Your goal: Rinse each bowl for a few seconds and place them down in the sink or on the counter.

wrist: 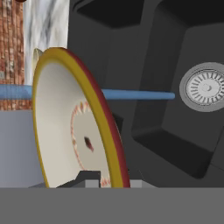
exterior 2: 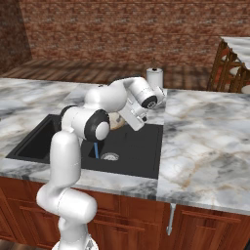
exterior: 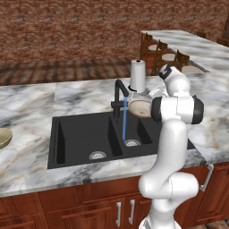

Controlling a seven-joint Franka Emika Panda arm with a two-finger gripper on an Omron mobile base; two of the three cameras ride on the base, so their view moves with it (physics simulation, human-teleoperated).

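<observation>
A cream bowl (exterior: 139, 108) with a brownish inside hangs over the right basin of the black sink (exterior: 71, 134), just right of the faucet (exterior: 119, 95). In the hand view this bowl (wrist: 65, 127) stands on edge, showing a yellow rim and a red outside, and my gripper (wrist: 101, 179) is shut on its lower rim. A blue water stream (exterior: 124, 123) falls from the spout into the right basin, and in the hand view the stream (wrist: 140, 94) passes behind the bowl. The olive-tan bowl (exterior: 3, 137) rests on the marble counter (exterior: 31, 165) at the far left.
A white paper-towel roll (exterior: 137, 75) stands on the counter behind the faucet, close to my hand. Two steel drains (exterior: 97, 155) sit in the basins. Wooden chairs (exterior: 166, 56) line a second counter at the back right.
</observation>
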